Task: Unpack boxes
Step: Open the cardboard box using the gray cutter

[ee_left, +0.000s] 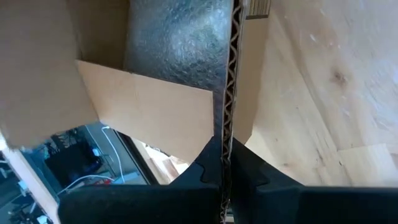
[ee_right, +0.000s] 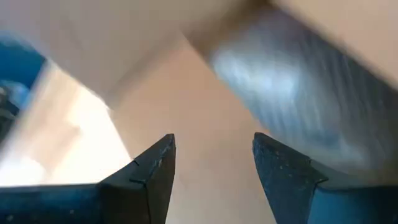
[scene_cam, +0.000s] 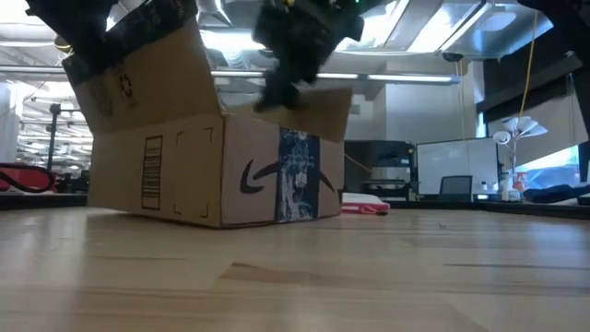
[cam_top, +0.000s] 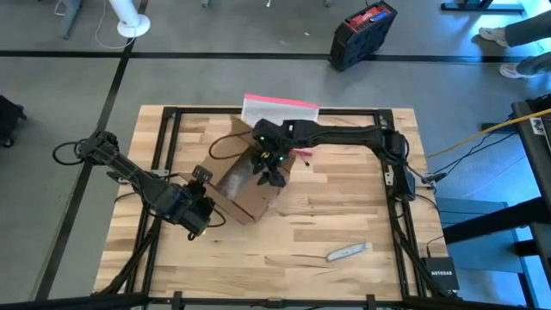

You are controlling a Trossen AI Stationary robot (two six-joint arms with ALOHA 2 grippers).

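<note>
The brown cardboard box [cam_top: 245,188] rests by its bottom on the table, logo and blue tape strip facing the low view [scene_cam: 277,180]. Its flaps are open. Inside lies a silvery padded pouch [ee_left: 180,37], blurred in the right wrist view [ee_right: 280,81]. My left gripper [cam_top: 205,211] is at the box's near-left side, shut on a flap [scene_cam: 138,69] that stands up at a slant. My right gripper [cam_top: 271,175] hangs open over the box's opening [scene_cam: 290,55], fingers pointing down [ee_right: 214,155], touching nothing that I can see. My left gripper [ee_left: 224,163] pinches the raised flap's free edge [ee_left: 227,134] between its two fingers, a single layer of corrugated cardboard. The cut edge runs straight out from between the fingertips. It comes from the table's left side. The flap stays joined to the box, which sits on the table.
A clear pouch with a pink-red edge [cam_top: 280,108] lies at the table's far edge behind the box [scene_cam: 369,207]. A small pale strip [cam_top: 349,251] lies toward the near right. A black and red case [cam_top: 362,34] stands on the floor beyond the table. Bare wood lies right of the box.
</note>
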